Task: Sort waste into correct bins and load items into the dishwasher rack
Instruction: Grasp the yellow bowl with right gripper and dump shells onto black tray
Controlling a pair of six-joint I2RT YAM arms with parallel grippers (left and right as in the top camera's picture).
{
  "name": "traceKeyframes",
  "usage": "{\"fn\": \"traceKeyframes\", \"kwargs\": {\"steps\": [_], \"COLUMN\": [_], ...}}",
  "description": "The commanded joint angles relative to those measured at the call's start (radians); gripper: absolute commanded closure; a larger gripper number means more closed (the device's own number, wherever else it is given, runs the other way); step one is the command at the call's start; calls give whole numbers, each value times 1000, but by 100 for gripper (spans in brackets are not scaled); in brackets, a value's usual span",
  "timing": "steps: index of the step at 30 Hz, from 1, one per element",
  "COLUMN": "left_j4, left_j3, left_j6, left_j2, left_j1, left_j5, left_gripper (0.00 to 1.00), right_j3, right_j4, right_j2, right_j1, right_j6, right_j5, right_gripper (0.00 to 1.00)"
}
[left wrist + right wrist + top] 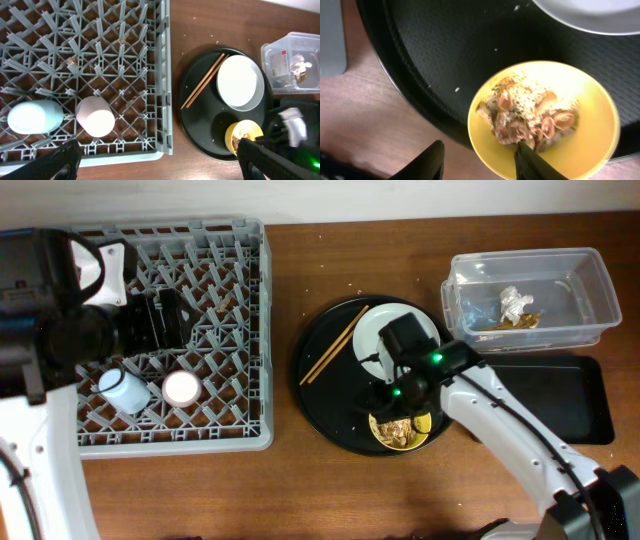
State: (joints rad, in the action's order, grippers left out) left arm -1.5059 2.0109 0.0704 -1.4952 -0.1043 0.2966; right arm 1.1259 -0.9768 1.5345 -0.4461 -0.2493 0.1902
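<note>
The yellow bowl (590,145) holds tan-brown food scraps (530,110) and sits at the front of the round black tray (330,395). My right gripper (477,155) is closing and straddles the bowl's rim, one finger in the scraps, one outside. The grey-green plate (240,81) and the chopsticks (202,81) lie on the same tray. The light-blue cup (35,117) and the pink cup (96,117) stand in the grey rack (100,50). My left gripper (157,150) is open and empty above the rack.
The clear tub (530,300) at the back right holds white tissue (513,302) and a brown-gold wrapper (505,323). The shallow black tray (560,395) lies just in front of it. A few crumbs lie on the brown table.
</note>
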Motion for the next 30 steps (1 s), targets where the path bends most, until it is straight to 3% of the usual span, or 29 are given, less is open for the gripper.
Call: {"fn": "traceKeyframes", "kwargs": {"steps": [1,5,7,9,12,14,16,20,23,30], "left_j4": [1,1,1,1,1,1,1,1,1,1], "left_j3": [17,17,17,17,17,17,17,17,17,17], "left_j6": [-22,-22,-23,-23,-23,-23,-23,-23,-23,-23], "left_j2": [15,15,15,15,15,15,15,15,15,15], "left_j1": [-1,-1,-1,-1,-1,-1,-1,-1,-1,-1], "left_j5": [40,63,63,63,63,63,63,63,63,63], "left_gripper": [1,1,1,1,1,1,1,1,1,1], "right_j3": [-64,-110,-110,-110,-93,-62,-60,-60,-70,-96], "right_j4": [89,179,205,203,187,165,166,177,229,302], "right_j2": [13,99,184,225,169,34,-87,-223,-178,55], "right_j1": [-58,-110,-110,-110,-108,-84,-3,353,595,1019], "right_j6": [40,23,23,-15,-22,-41,-48,8,56,246], "right_j5": [-32,-127,-123,-124,-123,-74,-13,158,266,888], "right_gripper": [61,64,73,96,96,96,96,96,96,96]}}
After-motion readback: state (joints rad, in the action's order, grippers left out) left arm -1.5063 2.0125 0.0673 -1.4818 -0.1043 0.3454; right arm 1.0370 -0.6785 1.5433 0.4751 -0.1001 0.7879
